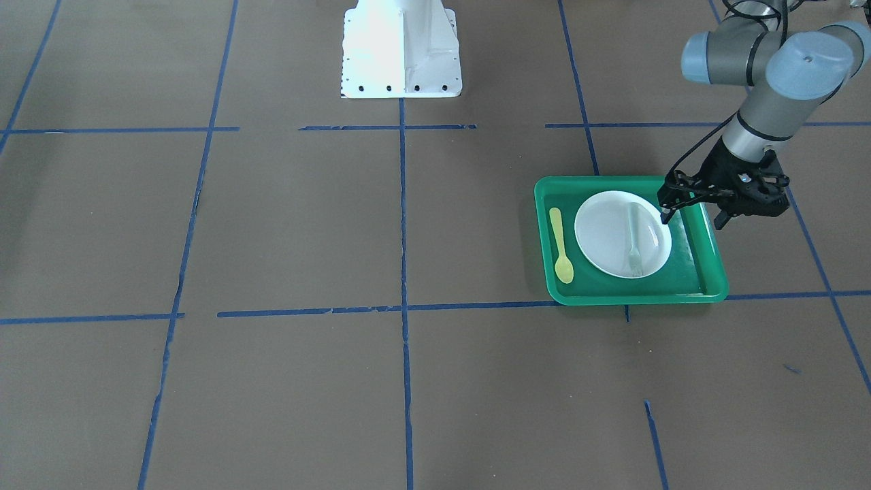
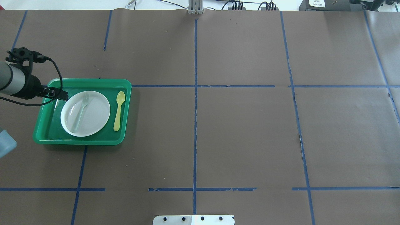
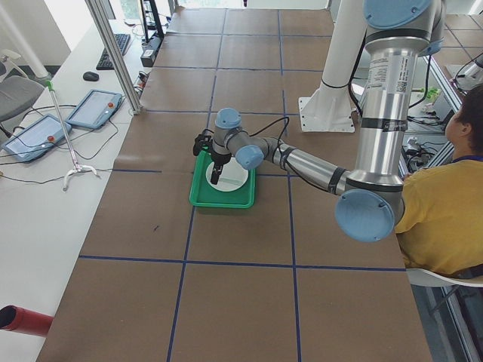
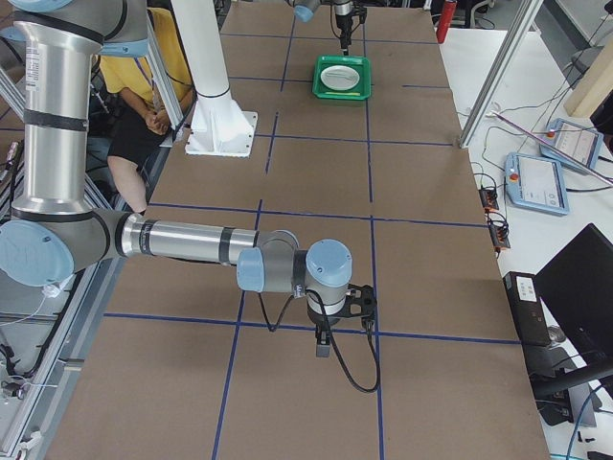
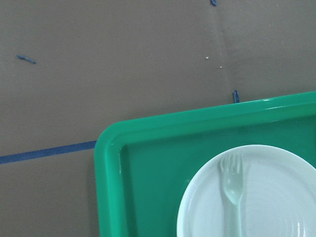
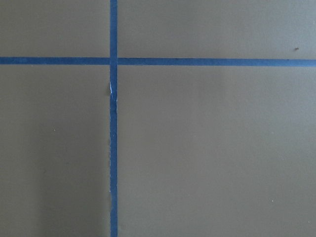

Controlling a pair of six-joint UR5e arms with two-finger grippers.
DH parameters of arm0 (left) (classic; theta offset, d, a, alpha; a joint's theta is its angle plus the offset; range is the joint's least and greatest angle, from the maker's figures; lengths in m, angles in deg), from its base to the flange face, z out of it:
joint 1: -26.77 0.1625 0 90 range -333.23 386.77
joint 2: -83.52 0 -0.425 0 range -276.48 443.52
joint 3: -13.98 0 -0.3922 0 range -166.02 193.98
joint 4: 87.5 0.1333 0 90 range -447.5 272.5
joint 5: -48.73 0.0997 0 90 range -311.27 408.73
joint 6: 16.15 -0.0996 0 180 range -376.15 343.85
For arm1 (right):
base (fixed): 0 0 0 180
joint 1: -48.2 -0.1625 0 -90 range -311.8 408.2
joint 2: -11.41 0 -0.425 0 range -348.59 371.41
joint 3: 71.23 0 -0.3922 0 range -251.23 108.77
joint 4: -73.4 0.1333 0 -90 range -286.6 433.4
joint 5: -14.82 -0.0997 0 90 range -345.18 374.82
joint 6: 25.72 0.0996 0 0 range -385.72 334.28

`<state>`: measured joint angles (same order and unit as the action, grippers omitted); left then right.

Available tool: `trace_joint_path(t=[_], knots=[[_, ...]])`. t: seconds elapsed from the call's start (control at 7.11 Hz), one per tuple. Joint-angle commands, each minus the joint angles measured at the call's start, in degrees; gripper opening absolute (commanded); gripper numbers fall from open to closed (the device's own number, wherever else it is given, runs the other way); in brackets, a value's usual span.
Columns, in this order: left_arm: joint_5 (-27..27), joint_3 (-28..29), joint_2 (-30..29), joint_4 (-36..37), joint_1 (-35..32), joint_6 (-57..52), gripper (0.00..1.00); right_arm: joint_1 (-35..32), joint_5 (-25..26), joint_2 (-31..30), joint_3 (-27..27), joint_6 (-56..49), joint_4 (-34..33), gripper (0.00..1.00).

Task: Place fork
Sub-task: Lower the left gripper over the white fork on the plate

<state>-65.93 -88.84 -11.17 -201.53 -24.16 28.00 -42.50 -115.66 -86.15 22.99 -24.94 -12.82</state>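
The pale white plastic fork (image 1: 635, 238) lies along the white plate (image 1: 605, 238) inside the green tray (image 1: 701, 272). It also shows in the overhead view (image 2: 80, 112) and in the left wrist view (image 5: 233, 190), tines toward the tray's long side. My left gripper (image 1: 693, 221) hangs over the tray's edge beside the plate, fingers apart and empty, clear of the fork. My right gripper (image 4: 324, 347) points down over bare table far from the tray. It shows only in the exterior right view, so I cannot tell if it is open or shut.
A yellow plastic spoon (image 1: 561, 245) lies in the tray beside the plate, on the side away from my left gripper. The white robot base (image 1: 401, 47) stands at the table's middle edge. Blue tape lines cross the brown table.
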Motion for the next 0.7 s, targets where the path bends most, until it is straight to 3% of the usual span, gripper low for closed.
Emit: trace_joint_path(t=[0.0, 0.28, 0.56], knots=[[1.11, 2.88, -1.29, -0.23, 3.64, 0.85, 0.96, 0.0, 0.04, 0.0, 0.0, 0.01, 0.0, 1.0], [1.11, 3.59, -1.55, -0.4, 6.36, 0.76, 0.89, 0.0, -0.04, 0.0, 0.0, 0.01, 0.0, 1.0], [0.84, 3.59, -1.64, -0.41, 6.99, 0.59, 0.89, 0.0, -0.04, 0.0, 0.0, 0.01, 0.09, 1.0]])
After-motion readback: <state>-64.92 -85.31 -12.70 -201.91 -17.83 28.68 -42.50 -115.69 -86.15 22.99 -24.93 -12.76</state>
